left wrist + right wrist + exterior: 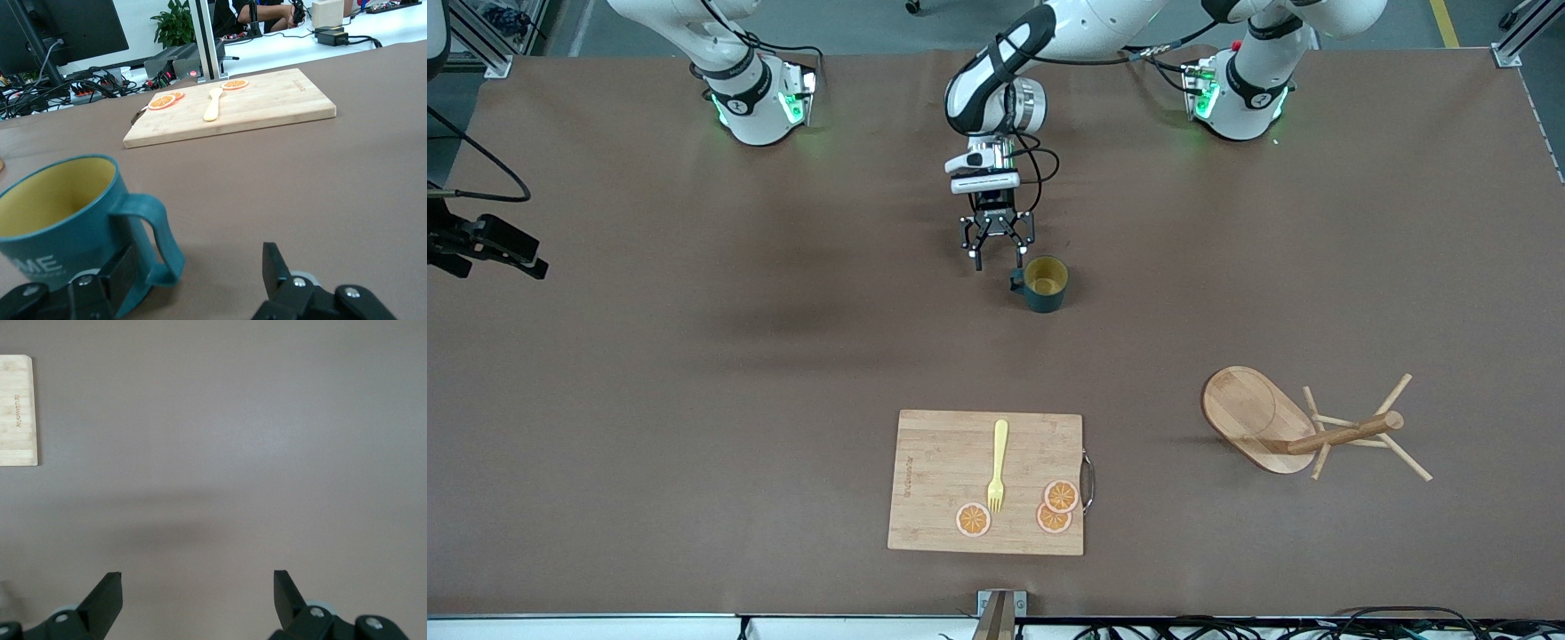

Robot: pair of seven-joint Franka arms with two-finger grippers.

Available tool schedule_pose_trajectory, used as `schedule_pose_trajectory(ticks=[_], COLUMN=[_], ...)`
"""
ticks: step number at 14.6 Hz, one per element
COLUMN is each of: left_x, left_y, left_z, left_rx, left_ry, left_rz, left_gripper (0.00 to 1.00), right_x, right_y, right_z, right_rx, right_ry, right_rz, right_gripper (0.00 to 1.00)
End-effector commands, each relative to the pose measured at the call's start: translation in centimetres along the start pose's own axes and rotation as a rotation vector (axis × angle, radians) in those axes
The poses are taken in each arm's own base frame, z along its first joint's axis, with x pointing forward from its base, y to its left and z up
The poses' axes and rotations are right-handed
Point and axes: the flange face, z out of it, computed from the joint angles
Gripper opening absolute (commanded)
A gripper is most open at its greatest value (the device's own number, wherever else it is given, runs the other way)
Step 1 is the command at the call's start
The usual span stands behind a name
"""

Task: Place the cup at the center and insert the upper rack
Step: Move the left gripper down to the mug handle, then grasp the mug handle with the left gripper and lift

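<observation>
The dark teal cup (1045, 283) with a yellow inside stands upright near the middle of the table. My left gripper (996, 258) is low beside it, on the side toward the right arm's end. In the left wrist view the cup (60, 220) fills the corner. Its handle (157, 233) lies between the open fingers of the left gripper (200, 257), close to one finger (127, 267) and apart from the other. The upper rack (1249, 413) lies tipped on its side toward the left arm's end, nearer the camera. My right gripper (197, 583) hangs open over bare table.
A wooden cutting board (925, 480) lies near the front edge, carrying a yellow fork (998, 467) and three orange slices (973, 519). The left wrist view shows the cutting board (267, 107), and its corner (17, 410) shows in the right wrist view. My black right gripper (480, 240) juts in at the right arm's end.
</observation>
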Motion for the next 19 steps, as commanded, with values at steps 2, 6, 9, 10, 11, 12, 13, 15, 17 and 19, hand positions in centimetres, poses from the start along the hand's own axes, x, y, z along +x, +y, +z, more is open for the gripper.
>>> schedule_pose_trajectory(ticks=[2,6,9,10,11,12,13,15,17,19], left_x=[0.7,0.4,0.0,-0.2,-0.7,-0.9,-1.0,-0.7,-0.3,-0.3], left_y=[0.7,0.4,0.1,0.0,0.0,-0.1,-0.4,0.2,0.4,0.5], left_z=[1.4,2.3,3.4,3.5,3.7,3.9,4.5,4.8,5.0,4.9], left_rx=[-0.025,-0.035,-0.034,-0.035,-0.039,-0.039,-0.032,-0.039,-0.045,-0.047], left_ry=[-0.003,0.001,0.016,0.017,0.015,0.017,0.023,0.018,0.013,0.010], left_rz=[-0.010,0.002,-0.004,-0.018,-0.021,-0.025,-0.027,-0.043,-0.073,-0.100], left_gripper=[0.84,0.84,0.83,0.83,0.83,0.82,0.81,0.74,0.65,0.52], right_x=[0.0,0.0,0.2,0.2,0.2,0.3,0.5,0.7,0.7,0.7], right_y=[0.3,0.4,0.4,0.3,0.3,0.4,0.3,0.3,0.3,0.3], right_z=[-0.1,-0.3,-0.3,-0.4,-0.4,-0.3,-0.1,-0.2,-0.2,-0.1], right_rx=[-0.004,-0.004,-0.004,-0.005,-0.005,-0.005,-0.006,-0.007,-0.007,-0.007], right_ry=[0.008,0.010,0.011,0.015,0.015,0.013,0.016,0.027,0.027,0.025], right_rz=[-0.003,-0.001,-0.001,-0.003,-0.004,-0.003,-0.004,-0.003,-0.003,-0.003], right_gripper=[1.00,1.00,1.00,1.00,1.00,1.00,1.00,1.00,1.00,1.00])
